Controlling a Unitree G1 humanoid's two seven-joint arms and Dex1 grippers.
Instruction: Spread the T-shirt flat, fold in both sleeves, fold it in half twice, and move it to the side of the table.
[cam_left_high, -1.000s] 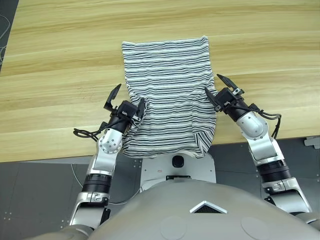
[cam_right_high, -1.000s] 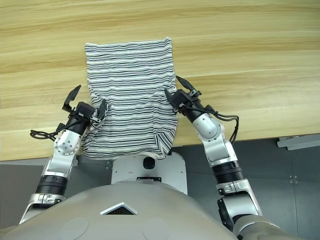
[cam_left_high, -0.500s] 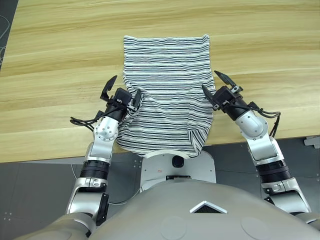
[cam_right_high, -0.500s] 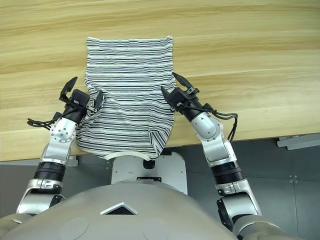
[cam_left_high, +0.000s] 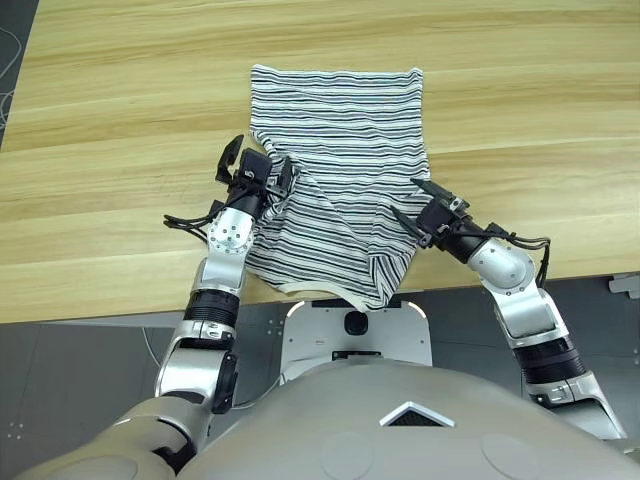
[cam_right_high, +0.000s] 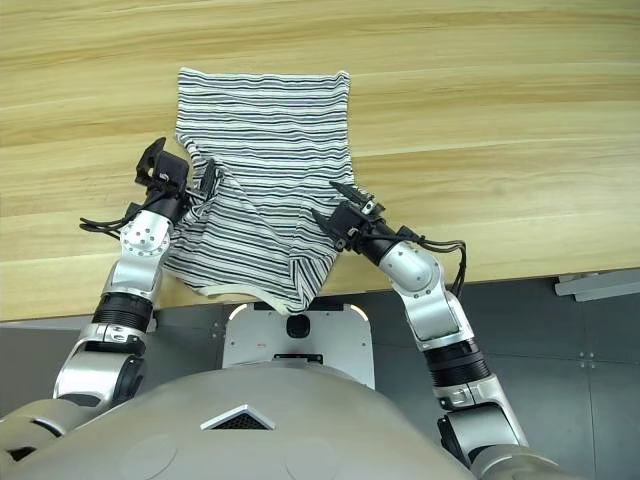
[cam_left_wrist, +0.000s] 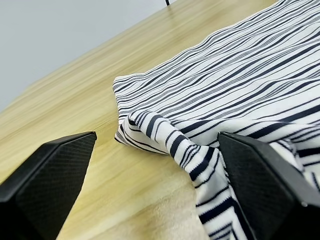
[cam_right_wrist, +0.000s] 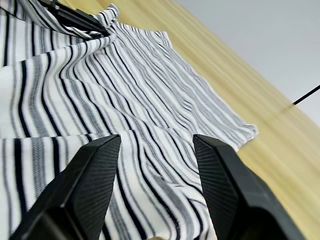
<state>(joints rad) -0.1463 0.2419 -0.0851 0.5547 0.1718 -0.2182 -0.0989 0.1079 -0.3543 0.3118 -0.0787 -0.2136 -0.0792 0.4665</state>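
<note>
Left eye view: black-and-white striped cotton T-shirt (cam_left_high: 340, 140), sleeves seemingly folded in, lies rumpled on light wooden table (cam_left_high: 120, 120), near end overhanging front edge. My left gripper (cam_left_high: 258, 168), released, straddles bunched left edge; right gripper (cam_left_high: 405, 197), released, over right side. Halving folds, move aside remain.

T-shirt (cam_left_high: 335, 120) on the middle of the table (cam_left_high: 120, 100), far end lying flat, near end over the table's near edge, my left gripper (cam_left_high: 258, 168) straddling a bunched fold at its left edge, my right gripper (cam_left_high: 415, 203) spread over its near right part
</note>
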